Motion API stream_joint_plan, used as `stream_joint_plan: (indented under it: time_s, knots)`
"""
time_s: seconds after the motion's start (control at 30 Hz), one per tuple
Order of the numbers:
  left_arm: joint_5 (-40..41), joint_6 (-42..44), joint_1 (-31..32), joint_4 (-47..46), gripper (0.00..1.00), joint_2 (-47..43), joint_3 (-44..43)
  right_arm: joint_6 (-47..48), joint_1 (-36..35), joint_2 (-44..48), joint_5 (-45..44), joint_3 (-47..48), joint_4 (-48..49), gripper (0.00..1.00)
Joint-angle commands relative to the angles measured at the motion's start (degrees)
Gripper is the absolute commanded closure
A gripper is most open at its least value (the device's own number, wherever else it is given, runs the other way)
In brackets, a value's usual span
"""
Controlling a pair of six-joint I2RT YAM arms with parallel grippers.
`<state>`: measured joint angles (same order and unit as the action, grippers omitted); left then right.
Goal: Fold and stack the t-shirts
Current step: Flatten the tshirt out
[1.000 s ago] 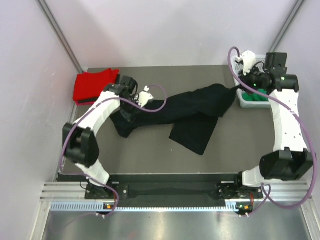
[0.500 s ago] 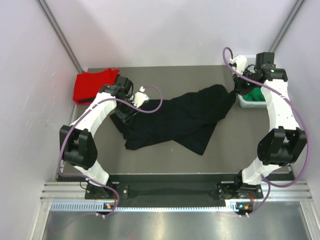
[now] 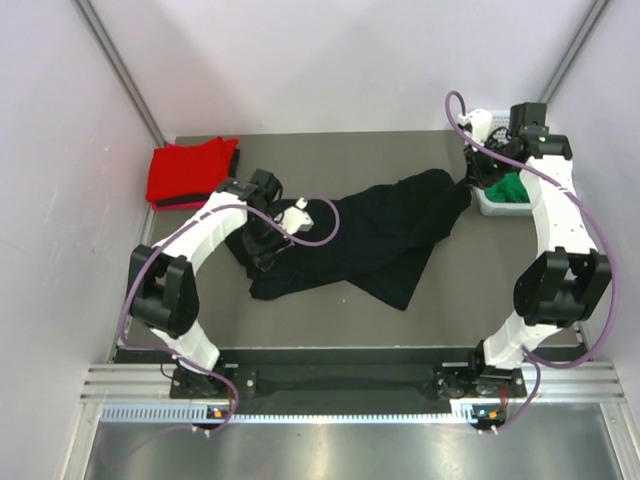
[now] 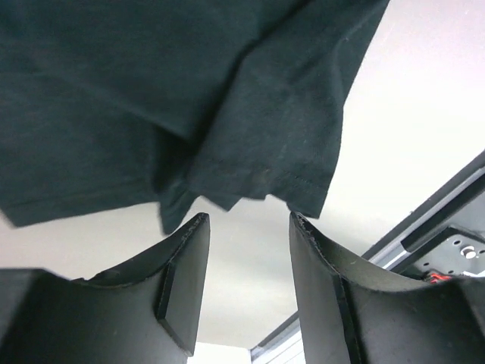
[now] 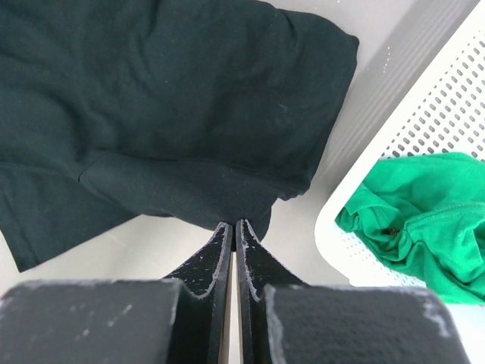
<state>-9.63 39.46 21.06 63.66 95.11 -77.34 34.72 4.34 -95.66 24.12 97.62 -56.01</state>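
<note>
The black t-shirt (image 3: pixel 370 235) lies crumpled across the middle of the table. My left gripper (image 3: pixel 264 242) is open and empty just over its left end; in the left wrist view the shirt's hem (image 4: pixel 250 159) lies just beyond the left gripper (image 4: pixel 246 216). My right gripper (image 3: pixel 478 178) is shut on the black t-shirt's right edge (image 5: pixel 167 98), which meets the tips of the right gripper (image 5: pixel 233 222). A red t-shirt (image 3: pixel 185 170) lies folded at the back left. A green t-shirt (image 5: pixel 424 205) sits bunched in the basket. The pink t-shirt shows beneath the red one.
The white mesh basket (image 5: pixel 447 106) stands at the back right (image 3: pixel 487 206), right beside my right gripper. White walls close in the table on three sides. A metal rail runs along the near edge.
The black shirt, stretched between both grippers a second ago, has gone slack and settled on the table. My left gripper has shifted nearer. My right gripper has moved a little back and left.
</note>
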Motion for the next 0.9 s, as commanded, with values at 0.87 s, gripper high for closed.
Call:
stream_joint_plan:
  time_s: [0.87]
  knots:
    - [3.83, 2.2, 1.61, 4.37, 0.53, 8.34, -3.17, -0.27, -0.73, 0.21, 1.46, 1.6, 1.43, 1.0]
